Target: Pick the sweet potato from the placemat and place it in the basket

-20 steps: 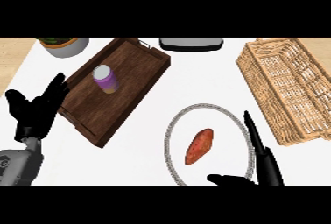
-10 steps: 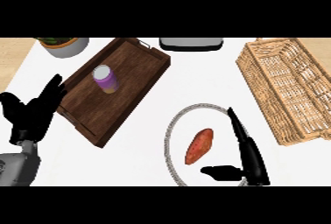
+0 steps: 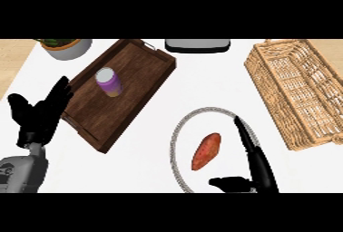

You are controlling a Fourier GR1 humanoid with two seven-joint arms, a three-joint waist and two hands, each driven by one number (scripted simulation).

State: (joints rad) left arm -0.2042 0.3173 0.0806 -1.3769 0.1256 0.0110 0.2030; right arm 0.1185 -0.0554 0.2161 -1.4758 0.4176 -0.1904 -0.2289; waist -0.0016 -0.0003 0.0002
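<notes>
Orange oblong sweet potato (image 3: 206,151) lies mid round white grey-rimmed placemat (image 3: 175,136). Black right hand (image 3: 258,167) is spread wide at its 3 o'clock, holding nothing. Tan wicker basket (image 3: 295,90) sits at 2 o'clock. Black left hand (image 3: 40,115) rests wide at the 9 o'clock edge.

White counter top (image 3: 144,158) fills the view (tan wood (image 3: 17,50) beyond its far-left corner)

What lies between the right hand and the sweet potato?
Head view: only bare placemat separates the right hand from the sweet potato; they are apart.
</notes>
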